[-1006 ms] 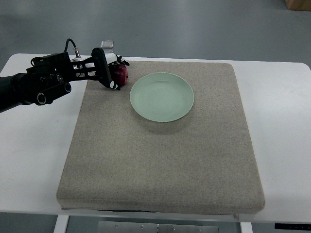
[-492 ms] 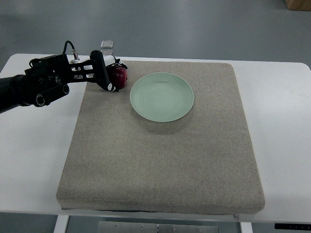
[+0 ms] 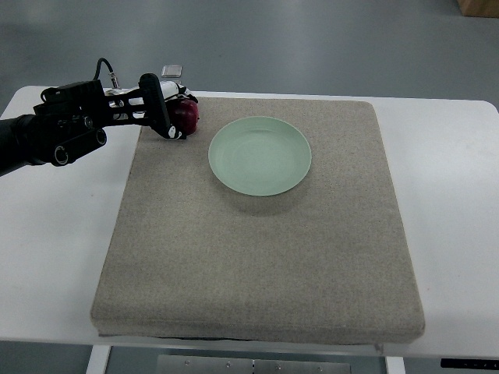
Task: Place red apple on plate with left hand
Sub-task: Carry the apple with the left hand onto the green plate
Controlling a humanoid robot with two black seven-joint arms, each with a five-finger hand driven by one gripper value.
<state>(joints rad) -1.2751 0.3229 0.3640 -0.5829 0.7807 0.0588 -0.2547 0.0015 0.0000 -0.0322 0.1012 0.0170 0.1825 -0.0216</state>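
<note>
The left hand (image 3: 160, 109) reaches in from the left edge over the far left corner of the grey mat (image 3: 257, 257), its black arm crossing the white bench (image 3: 54, 234). Its fingers (image 3: 165, 117) are curled around the red apple (image 3: 186, 116), gripping it: one dark finger runs down the apple's near left side, and others wrap over its far side. The apple sits at the tip of the hand, just beyond the fingers toward the right, with its right half showing free. Whether the apple touches the mat or is lifted just off it cannot be told. The pale green plate (image 3: 260, 156) lies on the mat to the right of the apple, near it but apart, with nothing on it.
</note>
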